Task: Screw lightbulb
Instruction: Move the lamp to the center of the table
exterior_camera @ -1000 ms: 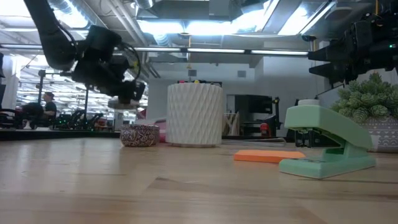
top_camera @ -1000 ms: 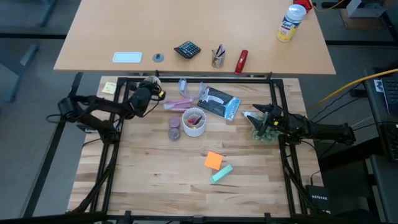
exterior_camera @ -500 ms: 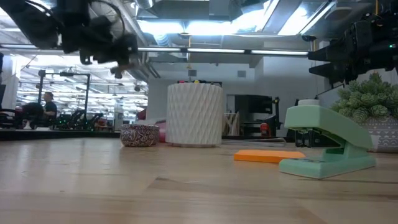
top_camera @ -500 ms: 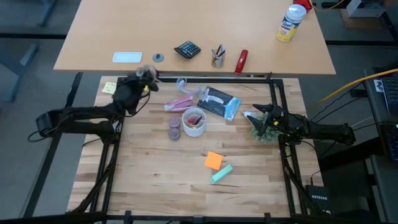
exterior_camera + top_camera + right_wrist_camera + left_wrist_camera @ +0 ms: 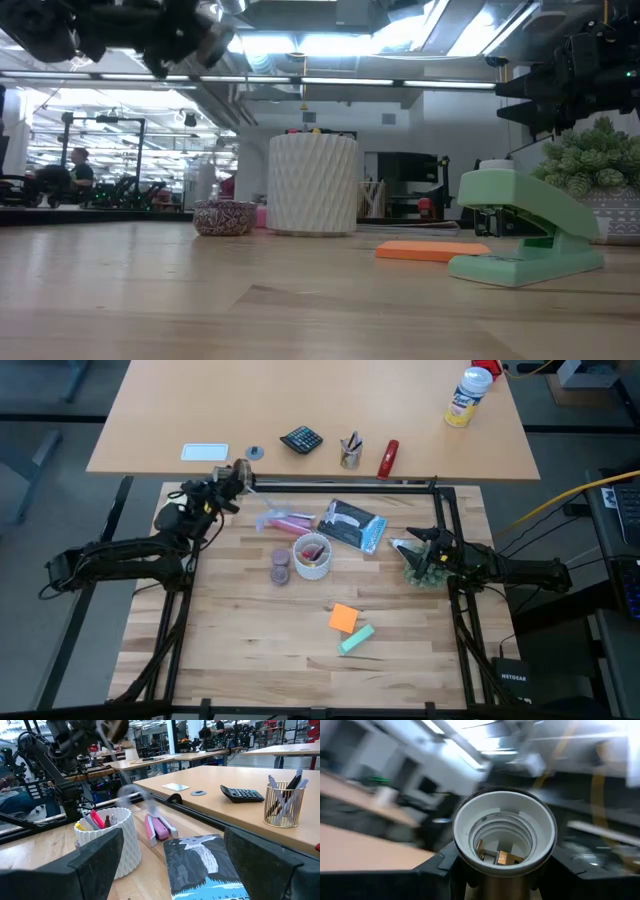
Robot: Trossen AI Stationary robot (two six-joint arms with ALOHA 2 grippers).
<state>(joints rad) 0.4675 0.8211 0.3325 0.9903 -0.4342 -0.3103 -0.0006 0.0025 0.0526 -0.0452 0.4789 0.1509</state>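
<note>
Left gripper (image 5: 236, 472) gripping white lamp socket (image 5: 504, 832), lifted high by table's back left corner; right gripper (image 5: 408, 546) spread wide, waiting beside little green plant (image 5: 427, 567)

Tan desk (image 5: 300, 410), bright ceiling lights (image 5: 330, 40)
</note>
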